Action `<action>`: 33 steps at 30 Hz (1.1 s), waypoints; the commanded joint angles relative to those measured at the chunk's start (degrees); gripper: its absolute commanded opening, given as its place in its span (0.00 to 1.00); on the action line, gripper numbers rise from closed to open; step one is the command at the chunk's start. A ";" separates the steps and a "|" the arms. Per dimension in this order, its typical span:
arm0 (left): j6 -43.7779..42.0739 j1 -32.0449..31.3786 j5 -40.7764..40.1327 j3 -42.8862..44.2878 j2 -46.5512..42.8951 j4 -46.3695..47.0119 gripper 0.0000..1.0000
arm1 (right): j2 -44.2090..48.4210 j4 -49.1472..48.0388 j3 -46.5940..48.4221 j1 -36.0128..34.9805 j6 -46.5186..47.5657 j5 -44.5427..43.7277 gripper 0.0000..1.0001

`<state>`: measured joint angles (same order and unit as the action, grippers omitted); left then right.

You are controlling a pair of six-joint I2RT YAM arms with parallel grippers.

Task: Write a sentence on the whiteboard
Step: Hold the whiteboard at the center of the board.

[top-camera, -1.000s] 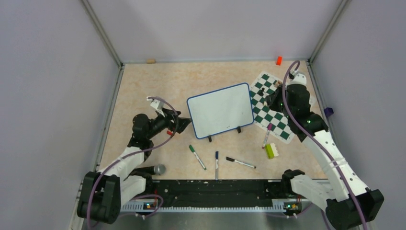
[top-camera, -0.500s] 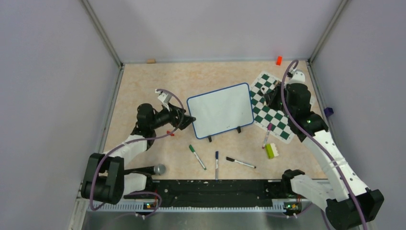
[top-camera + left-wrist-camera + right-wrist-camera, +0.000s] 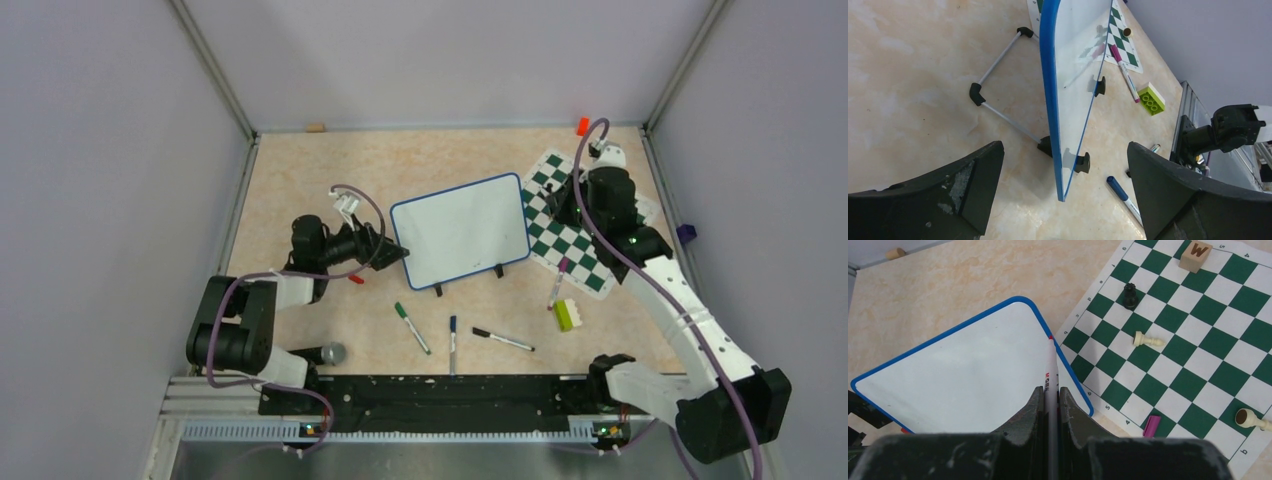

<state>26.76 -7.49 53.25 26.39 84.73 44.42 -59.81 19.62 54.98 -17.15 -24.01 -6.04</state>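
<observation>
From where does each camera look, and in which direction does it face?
Top external: high behind the robot, facing down on the table; left arm and right arm show.
Left wrist: low beside the whiteboard, facing along its blue edge; open left gripper frames it.
Right wrist: above the whiteboard's corner, facing down; right gripper shut on a marker.
Shared: whiteboard and chess mat, all three.

Blue-framed whiteboard [image 3: 460, 232], tilted on two black feet, mid table [image 3: 300, 170], face seemingly unmarked.
</observation>
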 commanded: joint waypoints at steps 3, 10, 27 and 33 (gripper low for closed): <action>2.43 0.10 1.15 0.55 -0.15 6.54 0.99 | -0.48 -0.43 5.09 -0.43 1.08 -0.29 0.00; -0.83 0.19 -0.14 2.61 -0.43 -0.94 0.99 | -2.80 -0.41 6.76 -0.40 2.36 3.32 0.00; 3.80 0.06 1.18 -0.69 9.09 18.92 0.98 | -7.67 -2.46 8.61 -0.37 2.67 7.82 0.00; 8.04 0.02 4.62 -2.24 13.19 32.72 0.93 | -8.25 -3.50 8.49 -0.40 1.16 10.77 0.00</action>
<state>31.44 -7.49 54.61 23.27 94.91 62.89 -67.42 19.16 60.14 -17.15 -22.13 1.80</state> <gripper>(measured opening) 0.948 0.088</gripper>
